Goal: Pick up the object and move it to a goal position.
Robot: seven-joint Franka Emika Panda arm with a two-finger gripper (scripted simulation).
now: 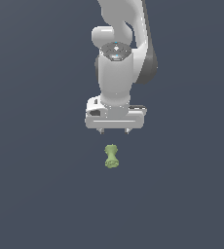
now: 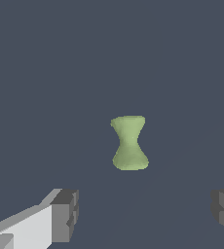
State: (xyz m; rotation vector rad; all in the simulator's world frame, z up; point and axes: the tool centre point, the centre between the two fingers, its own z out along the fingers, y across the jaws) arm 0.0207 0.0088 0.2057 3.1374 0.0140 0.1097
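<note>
Gripper [image 1: 115, 131] hangs spread wide, nothing between its jaws, pointing down from the white arm [image 1: 116, 73]. Just below it in the exterior view sits the object [image 1: 111, 156], a small light-green hourglass piece with a pinched waist and lumpy flared ends, lying on the flat dark grey surface [image 1: 36, 194]. Gripper and object are apart, no contact. From the wrist view, the object [image 2: 129, 143] shows clearly beyond the two grey fingertips [image 2: 65, 214], roughly centred on the gap between them, with its long axis running across the line that joins the fingertips. Whether the piece stands upright or lies flat, I cannot tell.
</note>
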